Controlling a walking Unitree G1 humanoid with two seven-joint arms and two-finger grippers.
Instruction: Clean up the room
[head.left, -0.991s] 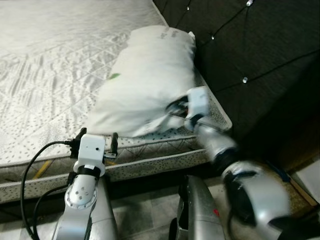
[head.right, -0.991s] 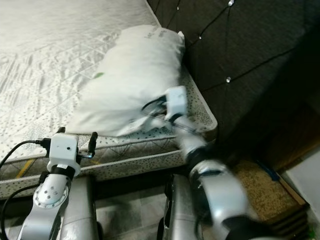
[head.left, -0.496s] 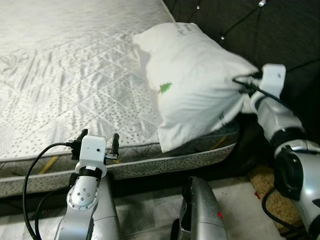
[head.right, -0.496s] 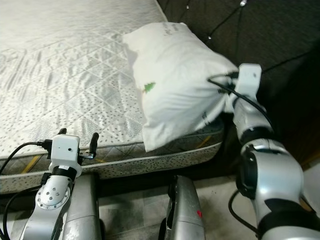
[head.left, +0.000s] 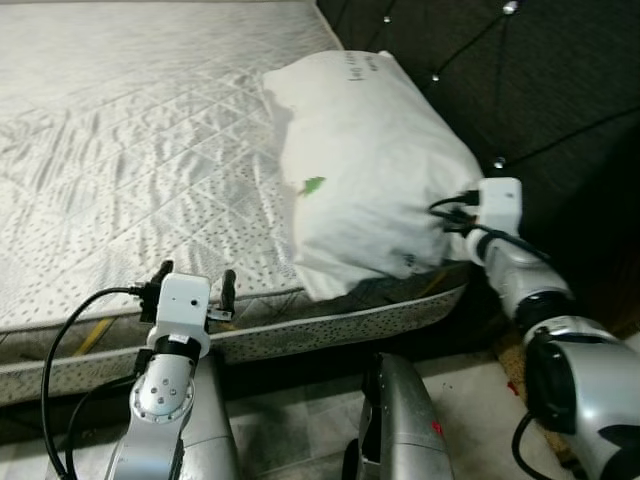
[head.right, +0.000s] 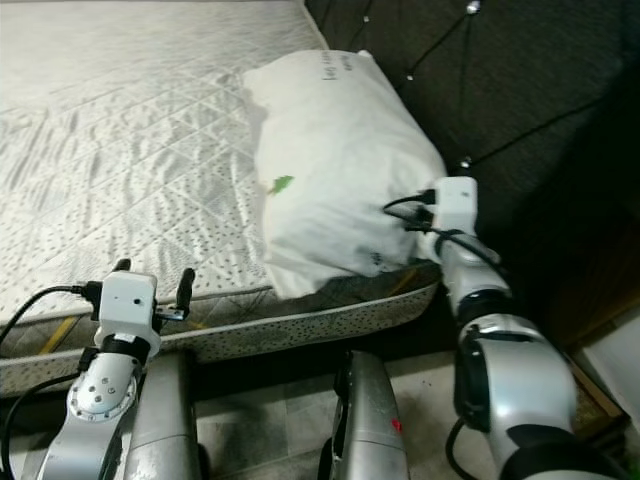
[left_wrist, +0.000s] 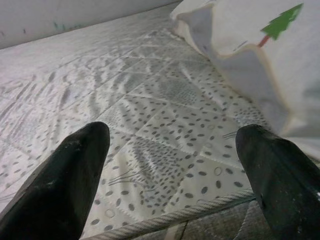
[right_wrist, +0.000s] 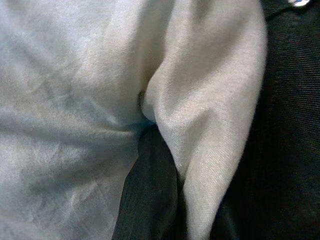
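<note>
Mattress (head.left: 130, 150) bears pillow (head.left: 370, 180), pinched by right hand (head.left: 447, 222).

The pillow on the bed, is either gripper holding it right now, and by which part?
Yes: the right gripper pinches the white pillow by a fold of fabric at its near end beside the dark headboard. The left gripper is open, holding nothing.

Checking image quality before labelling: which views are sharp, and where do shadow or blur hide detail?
Eye views: sharp, evenly lit pillow, dark headboard. Left wrist view: crisp mattress, near fingers soft. Right wrist view: too close, soft fabric folds, right side in deep shadow.
</note>
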